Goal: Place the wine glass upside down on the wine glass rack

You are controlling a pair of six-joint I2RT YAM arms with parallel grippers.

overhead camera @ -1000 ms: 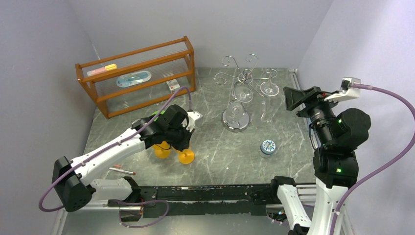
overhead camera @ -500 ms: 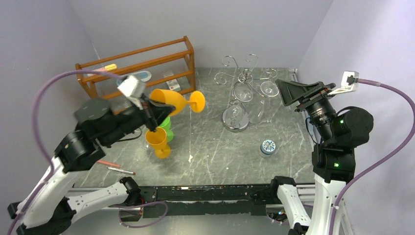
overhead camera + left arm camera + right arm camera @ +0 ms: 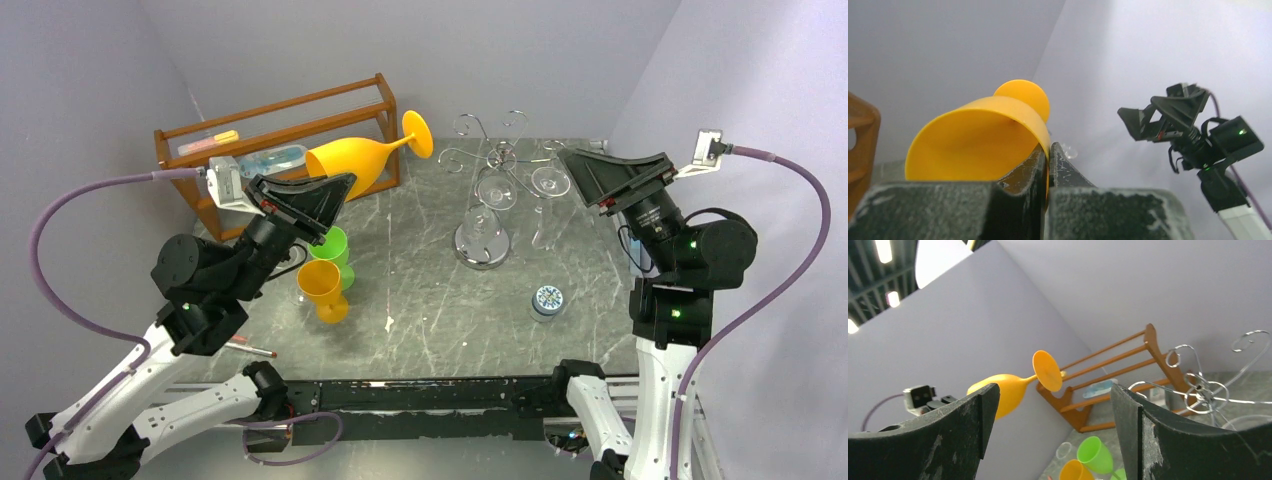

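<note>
Left of the silver chrome wire wine glass rack (image 3: 497,155), well apart from it and high above the grey surface (image 3: 440,300), the orange plastic wine glass (image 3: 355,165) lies nearly level. Its long axis points at the rack, round foot leading and bowl mouth trailing. The left end effector (image 3: 335,192) is pinched narrow on the bowl's rim. The right end effector (image 3: 612,178), spread wide and holding nothing, hangs just right of the rack. The left arm likely has to carry the glass rightward and raise the foot into a scroll arm.
</note>
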